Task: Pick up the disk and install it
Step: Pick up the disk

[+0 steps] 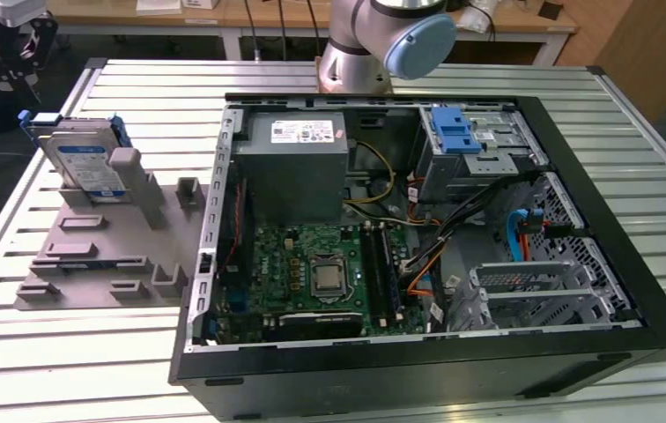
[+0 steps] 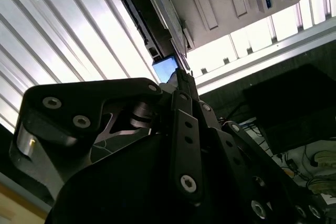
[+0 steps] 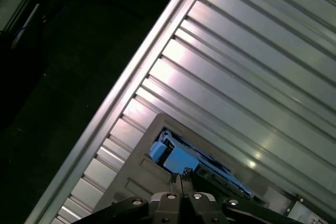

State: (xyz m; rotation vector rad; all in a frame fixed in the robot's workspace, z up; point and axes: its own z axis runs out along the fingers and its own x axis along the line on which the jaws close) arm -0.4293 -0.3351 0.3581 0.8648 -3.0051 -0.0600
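Observation:
The disk, silver with a white-and-blue label in a blue carrier, stands upright on edge in a grey holder on the exterior view's left, outside the computer case. In the first wrist view the blue carrier lies just beyond my gripper, whose two thin fingers are pressed together, shut on nothing. In the second wrist view the gripper's tip points at the disk's edge and a blue corner, a short gap away.
The open case shows a grey power supply, a motherboard, loose cables and a blue-latched drive cage. The slatted metal table ends close behind the holder. The arm's base stands behind the case.

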